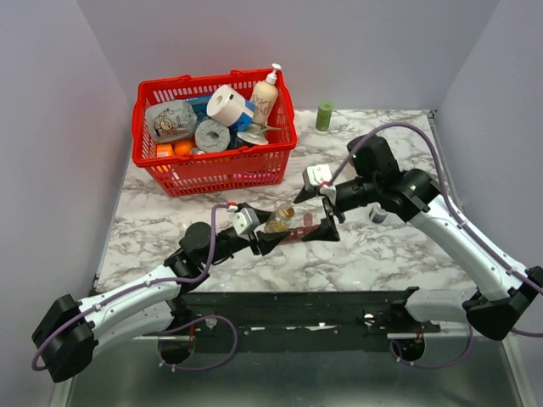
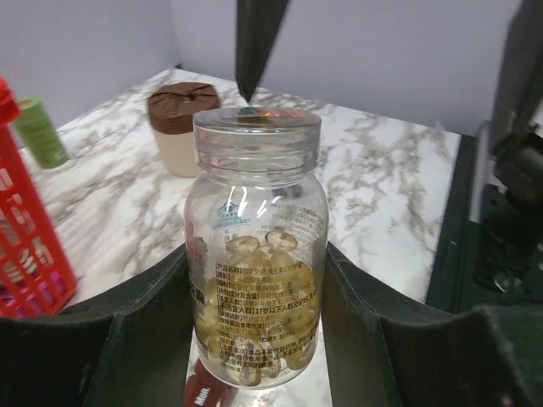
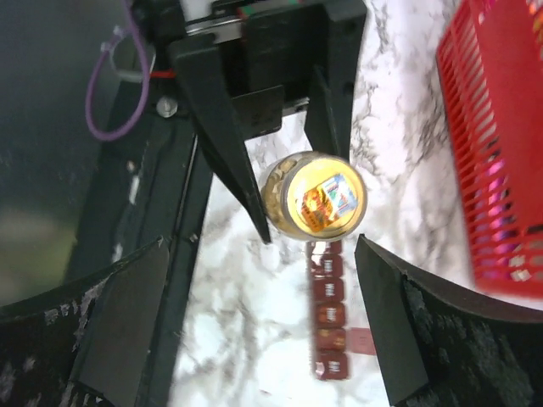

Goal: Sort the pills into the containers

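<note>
Nearest, the left pincer [image 2: 254,339] is closed narrowly around a clear bottle [image 2: 257,212], holding it upright with its clear lid on. The pills [image 2: 254,288], amber and rounded, sit heaped in the bottle's lower half. Just right of the bottle, the containers [image 3: 329,326], a dark maroon strip of joined compartments, lie flat on the marble surface [image 1: 399,254]. The right pincer [image 3: 261,254] hovers over the bottle's lid, spread wide and holding nothing. Farther back stands a brown-lidded jar [image 2: 181,127]. At the far left is a red basket [image 1: 221,170] of goods, and near it a green cylinder [image 1: 324,116].
</note>
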